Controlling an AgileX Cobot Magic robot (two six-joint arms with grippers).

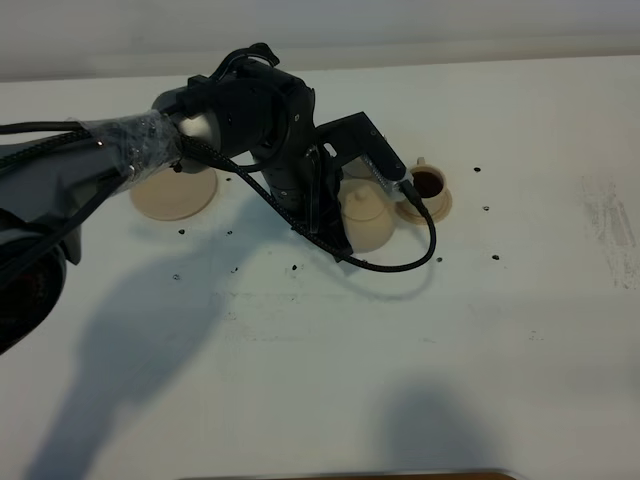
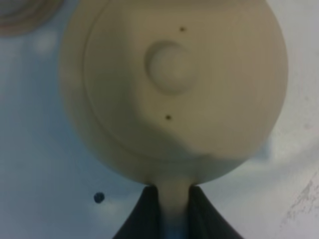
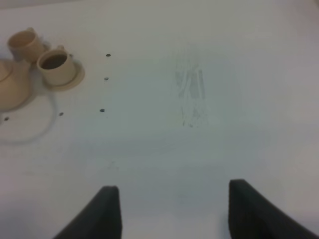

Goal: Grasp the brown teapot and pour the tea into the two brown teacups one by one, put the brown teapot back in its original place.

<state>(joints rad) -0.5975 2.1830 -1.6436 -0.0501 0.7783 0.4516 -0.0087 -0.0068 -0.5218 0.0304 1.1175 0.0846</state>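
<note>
The brown teapot (image 1: 368, 216) is pale tan with a knobbed lid (image 2: 172, 67). My left gripper (image 1: 338, 222) reaches across the middle and is shut on the teapot's loop handle (image 2: 174, 206). I cannot tell whether the pot touches the table. One brown teacup (image 1: 428, 184) on its small saucer (image 1: 438, 207) sits just right of the pot and holds dark tea; it also shows in the right wrist view (image 3: 54, 67). The other teacup (image 3: 25, 44) is behind it, mostly hidden by the arm in the high view. The large saucer (image 1: 173, 192) lies empty at the left. My right gripper (image 3: 174, 214) is open and empty.
A black cable (image 1: 400, 262) loops above the white table in front of the teapot. Small dark specks (image 1: 496, 259) dot the table. A scuffed patch (image 3: 192, 97) marks the table at the right. The right arm is out of the high view.
</note>
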